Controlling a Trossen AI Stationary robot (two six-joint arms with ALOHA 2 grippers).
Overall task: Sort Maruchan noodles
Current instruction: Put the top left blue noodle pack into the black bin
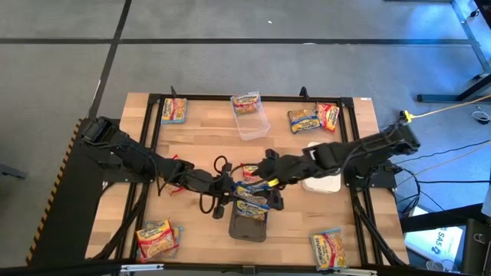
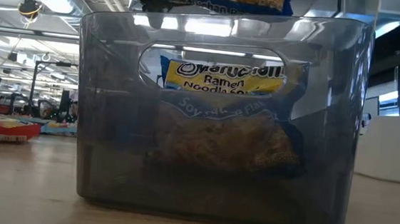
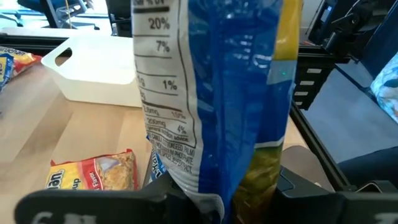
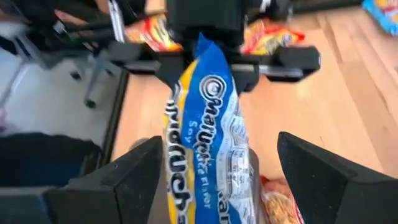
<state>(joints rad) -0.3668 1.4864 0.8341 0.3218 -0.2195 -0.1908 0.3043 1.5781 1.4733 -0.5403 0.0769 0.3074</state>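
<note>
L gripper (image 4: pixel 205 59) clamps blue-band noodle pkt (image 4: pixel 208 162) over dark grey tray (image 1: pixel 248 222), table centre-near; R gripper (image 4: pixel 214 180) spread wide around pkt, holding nothing

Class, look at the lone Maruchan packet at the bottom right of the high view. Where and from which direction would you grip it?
Probably straight down from above, fingers closing across the packet's short width at its middle. It lies flat with bare table along both long edges. The right gripper, open now, is the nearer one.
</note>
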